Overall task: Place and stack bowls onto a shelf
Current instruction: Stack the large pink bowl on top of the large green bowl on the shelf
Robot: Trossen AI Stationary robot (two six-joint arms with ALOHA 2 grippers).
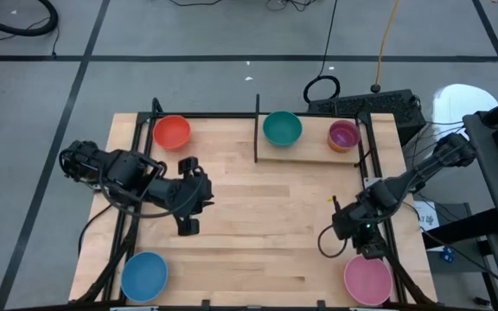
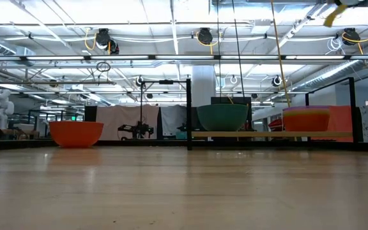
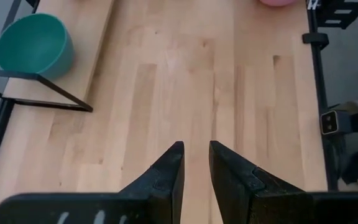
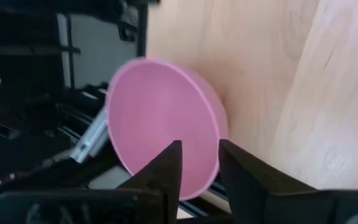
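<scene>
Bowls sit scattered round my table, all plain, round and smooth-walled. On the shelf (image 1: 311, 149), a low light-wood board on thin black legs with a tall black post at one end, stands a teal bowl (image 1: 282, 128) near the post, and toward the other end a small purple bowl (image 1: 343, 133) nested inside an orange one (image 2: 306, 120); in the low view only a thin purple rim shows above the orange wall. These two lots stand well apart. A red-orange bowl (image 1: 172, 132) rests on the tabletop (image 1: 258, 216) at the far left corner, off the shelf. A blue bowl (image 1: 144, 276) lies at my near left corner and a larger pink bowl (image 1: 367, 280) at my near right corner.

My right gripper (image 4: 197, 158) hangs just beside the pink bowl, over its rim in the wrist view, the two dark fingers standing a little apart with the pink wall showing between them; I cannot tell whether they touch it. My left gripper (image 3: 196, 158) hovers over bare wood in the left-middle of the table, fingers slightly parted and holding nothing.
</scene>
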